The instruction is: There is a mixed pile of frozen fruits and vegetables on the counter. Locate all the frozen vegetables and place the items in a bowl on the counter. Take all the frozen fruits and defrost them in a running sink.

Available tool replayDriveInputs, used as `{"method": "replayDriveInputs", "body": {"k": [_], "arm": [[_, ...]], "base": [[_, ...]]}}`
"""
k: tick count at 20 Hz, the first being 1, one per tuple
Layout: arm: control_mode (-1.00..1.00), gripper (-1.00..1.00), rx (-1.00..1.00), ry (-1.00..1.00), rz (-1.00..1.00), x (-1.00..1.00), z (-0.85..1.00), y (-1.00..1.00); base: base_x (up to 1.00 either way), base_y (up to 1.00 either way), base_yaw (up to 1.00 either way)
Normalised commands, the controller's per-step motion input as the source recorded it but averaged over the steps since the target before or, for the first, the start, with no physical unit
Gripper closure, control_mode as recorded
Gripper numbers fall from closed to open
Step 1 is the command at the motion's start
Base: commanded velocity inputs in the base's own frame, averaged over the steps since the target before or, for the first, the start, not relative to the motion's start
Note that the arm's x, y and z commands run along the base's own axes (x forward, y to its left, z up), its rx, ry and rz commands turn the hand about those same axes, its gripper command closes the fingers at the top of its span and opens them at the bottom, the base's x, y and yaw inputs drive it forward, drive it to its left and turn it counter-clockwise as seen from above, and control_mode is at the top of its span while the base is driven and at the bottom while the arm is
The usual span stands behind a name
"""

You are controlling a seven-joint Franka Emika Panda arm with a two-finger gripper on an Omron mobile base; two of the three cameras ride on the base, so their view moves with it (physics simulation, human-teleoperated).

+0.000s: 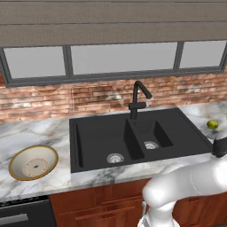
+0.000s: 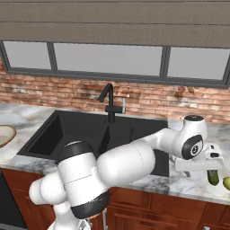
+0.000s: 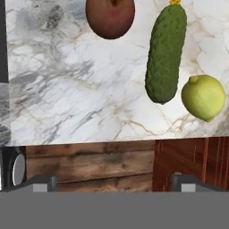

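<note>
Fingers point(image 3: 112, 183) wide apart, holding nothing, poised off the surface point(image 3: 80, 89) edge short of the cucumber point(image 3: 166, 53), with lemon-like ball point(image 3: 203, 97) just beside it and dark red ball point(image 3: 110, 17) near; risk: reaching in could nudge the round lemon-like ball off that edge

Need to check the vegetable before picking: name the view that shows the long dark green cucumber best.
The hand view: the long dark green bumpy cucumber lies whole on the marble. The right base view shows just its end beneath the gripper.

white arm point(image 2: 134, 161) over black sink point(image 2: 67, 132), cucumber point(image 2: 213, 177) beside gripper point(image 2: 211, 162)
</note>
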Motion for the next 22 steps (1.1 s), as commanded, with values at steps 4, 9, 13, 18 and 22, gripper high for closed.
{"method": "replayDriveInputs", "body": {"k": [4,9,13,18,22], "arm": [[-1.00,-1.00,0.00,0.00,0.02,0.20,-0.14,-0.15],[-1.00,-1.00,0.00,0.00,0.01,0.18,-0.23,-0.26],[-1.00,-1.00,0.00,0.00,0.02,0.20,-0.27,-0.24],[-1.00,-1.00,0.00,0.00,0.01,0.26,-0.23,-0.19],[-1.00,-1.00,0.00,0.00,0.01,0.23,-0.19,-0.23]], "base": [[0.00,0.00,0.00],[0.00,0.00,0.00],[0.00,0.00,0.00],[0.00,0.00,0.00],[0.00,0.00,0.00]]}}
